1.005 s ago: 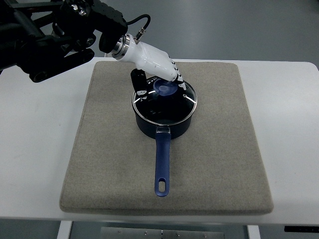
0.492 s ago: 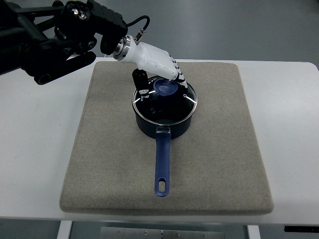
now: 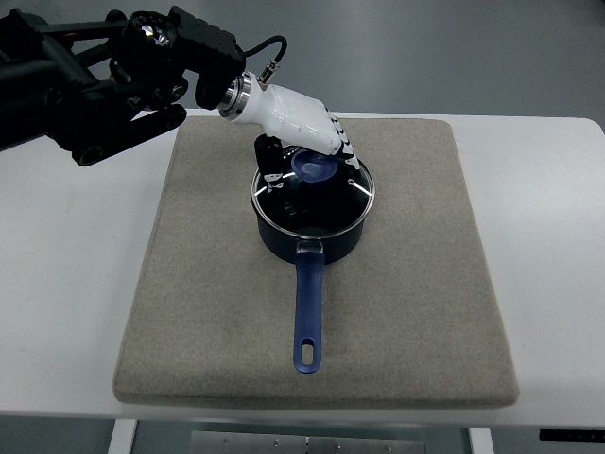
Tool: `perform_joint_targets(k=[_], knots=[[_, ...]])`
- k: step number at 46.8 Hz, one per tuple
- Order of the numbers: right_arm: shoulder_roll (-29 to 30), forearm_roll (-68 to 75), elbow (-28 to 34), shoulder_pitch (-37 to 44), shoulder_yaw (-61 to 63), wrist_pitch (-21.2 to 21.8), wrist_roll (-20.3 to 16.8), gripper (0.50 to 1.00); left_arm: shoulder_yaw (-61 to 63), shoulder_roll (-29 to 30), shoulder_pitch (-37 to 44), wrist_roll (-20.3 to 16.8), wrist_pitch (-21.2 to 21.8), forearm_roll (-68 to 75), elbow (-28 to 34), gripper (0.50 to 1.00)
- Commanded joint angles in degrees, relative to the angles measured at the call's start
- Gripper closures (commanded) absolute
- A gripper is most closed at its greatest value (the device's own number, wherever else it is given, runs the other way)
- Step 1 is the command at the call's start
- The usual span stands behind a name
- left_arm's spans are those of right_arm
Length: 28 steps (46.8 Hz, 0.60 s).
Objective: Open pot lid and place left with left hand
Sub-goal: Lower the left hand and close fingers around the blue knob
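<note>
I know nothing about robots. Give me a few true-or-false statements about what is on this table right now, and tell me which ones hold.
1. The lid sits on the pot. True.
2. The pot's long blue handle points toward the far edge of the mat. False: it points toward the near edge.
3. The left hand is at the lid's blue knob. True.
4. The pot stands directly on the bare white table. False: it stands on a grey mat.

White table [image 3: 548,236] carries grey-beige felt mat [image 3: 406,312], roughly central, bare tabletop showing at 3 and 9 o'clock. On mat: dark blue pot [image 3: 312,232] slightly toward 12 o'clock from mat centre, glass lid on, blue handle [image 3: 308,307] pointing to 6 o'clock.
</note>
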Motion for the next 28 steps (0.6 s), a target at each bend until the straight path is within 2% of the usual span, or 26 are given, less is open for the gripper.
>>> perform_joint_targets(k=[1,5,11,15,19,24,28], knots=[[0.0,0.0,0.0,0.0,0.0,0.0,0.0,0.583,0.0,-0.1,-0.1,0.0,0.0,0.2,0.0,0.724],[0.0,0.0,0.0,0.0,0.0,0.0,0.0,0.583,-0.4,-0.1,-0.1,0.0,0.0,0.2,0.0,0.774],[0.0,0.0,0.0,0.0,0.0,0.0,0.0,0.583,-0.4,-0.1,-0.1,0.0,0.1,0.1,0.3,0.801],[0.0,0.0,0.0,0.0,0.0,0.0,0.0,0.583,-0.5,-0.1,-0.3,0.0,0.1,0.0,0.3,0.870],[0.0,0.0,0.0,0.0,0.0,0.0,0.1,0.583,-0.6,-0.1,-0.3,0.0,0.4,-0.1,0.3,0.874],[0.0,0.0,0.0,0.0,0.0,0.0,0.1,0.583,-0.6,-0.1,-0.3,0.0,3.1,0.1,0.3,0.879],[0.0,0.0,0.0,0.1,0.0,0.0,0.0,0.583,-0.6,-0.1,-0.3,0.0,4.1,0.2,0.4,0.986]])
